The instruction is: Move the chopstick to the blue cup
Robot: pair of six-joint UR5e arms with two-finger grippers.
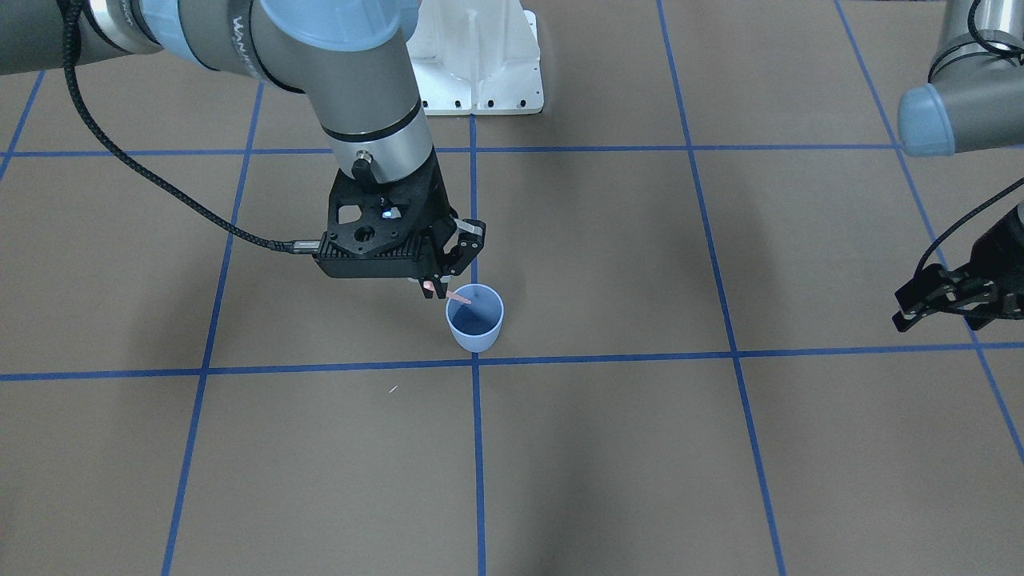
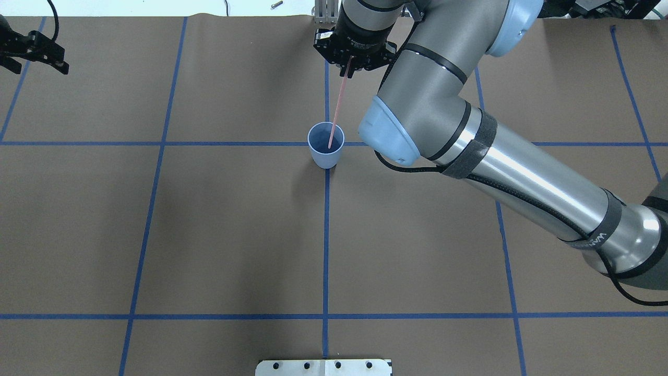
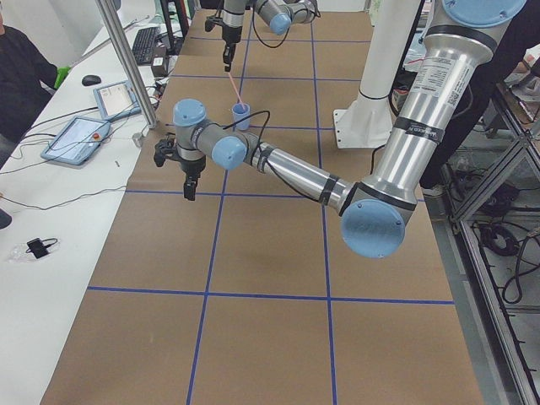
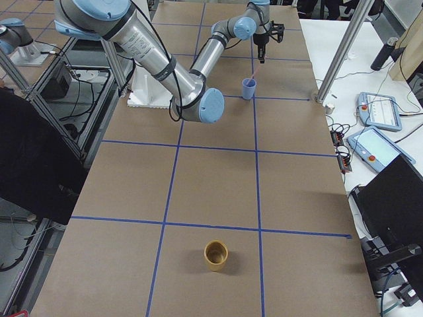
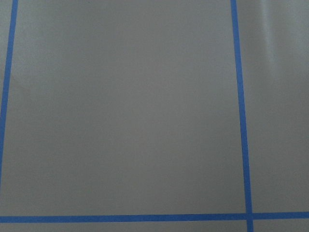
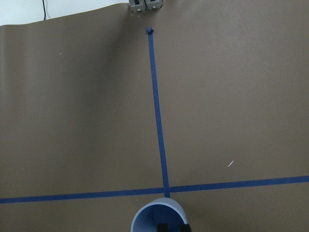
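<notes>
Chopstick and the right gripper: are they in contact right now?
Touching. The overhead view shows the right gripper pinching the top of the chopstick, whose lower end dips inside the blue cup.

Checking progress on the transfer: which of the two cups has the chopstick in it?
The blue cup: the pink chopstick, held by the right gripper, dips into it. The brown cup stands alone, far along the table.

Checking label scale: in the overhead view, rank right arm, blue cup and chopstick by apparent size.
1. right arm, largest, also nearest the camera
2. blue cup
3. chopstick, longer than the cup but far thinner
</notes>
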